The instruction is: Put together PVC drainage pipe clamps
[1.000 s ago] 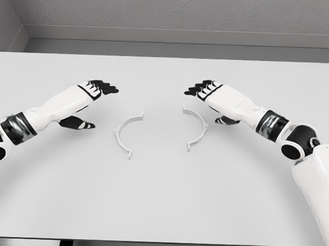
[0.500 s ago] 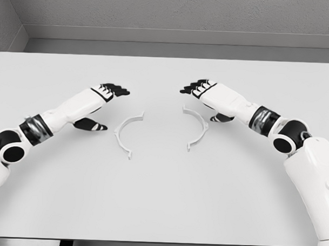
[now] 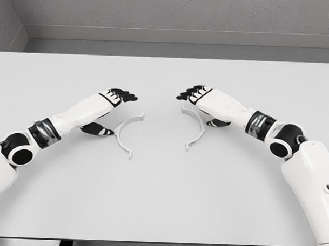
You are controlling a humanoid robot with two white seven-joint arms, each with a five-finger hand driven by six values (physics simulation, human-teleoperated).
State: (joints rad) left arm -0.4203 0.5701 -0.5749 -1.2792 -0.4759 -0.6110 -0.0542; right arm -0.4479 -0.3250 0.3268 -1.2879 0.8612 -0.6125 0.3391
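Note:
Two white half-ring pipe clamp pieces lie flat on the white table [image 3: 162,198], their open sides facing each other. The left clamp half [image 3: 125,133] curves from the centre toward the lower left. The right clamp half [image 3: 195,127] mirrors it. My left hand [image 3: 112,111] hovers just left of the left half, fingers spread, thumb low near the table beside the arc. My right hand [image 3: 200,107] hangs over the top end of the right half, fingers extended and holding nothing; its palm hides part of that piece.
A grey wall and a low ledge [image 3: 167,37] run along the table's far edge. The table's front edge [image 3: 160,242] lies at the bottom of the picture.
Both hands have moved inward toward the clamp halves, the left one rightward, the right one leftward and over its piece. The right clamp half has shifted slightly left; the left half has not shifted.

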